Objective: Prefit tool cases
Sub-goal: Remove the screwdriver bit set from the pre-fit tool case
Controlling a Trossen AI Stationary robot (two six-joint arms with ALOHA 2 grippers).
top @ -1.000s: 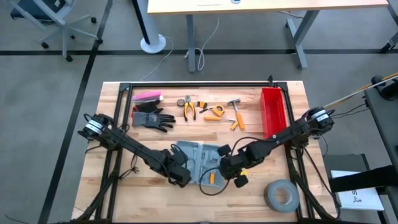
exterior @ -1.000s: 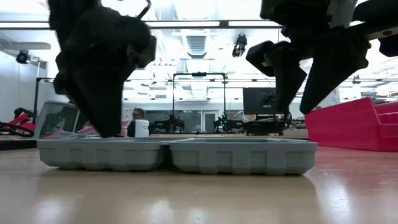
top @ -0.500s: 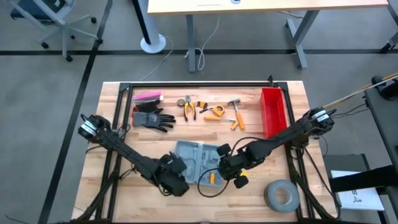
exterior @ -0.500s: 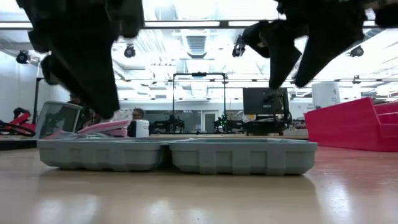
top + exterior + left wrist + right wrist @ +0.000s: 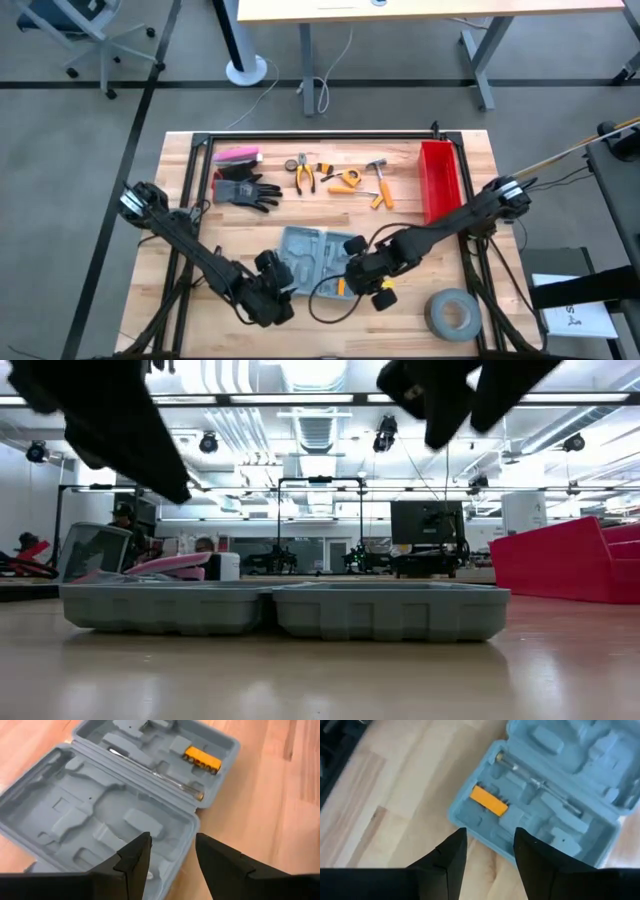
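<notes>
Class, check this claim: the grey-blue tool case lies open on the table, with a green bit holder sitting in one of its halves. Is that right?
Not quite. The tool case does lie open on the table, but the bit holder in one half is orange, not green. The left wrist view shows it plainly, and the right wrist view agrees.

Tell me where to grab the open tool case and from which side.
Probably best by a bare outer rim, coming straight down. The tool case lies flat and fully open on the table, so its thin upright wall is what jaws can straddle. The left gripper, open above one half's edge, already suits that approach.
</notes>
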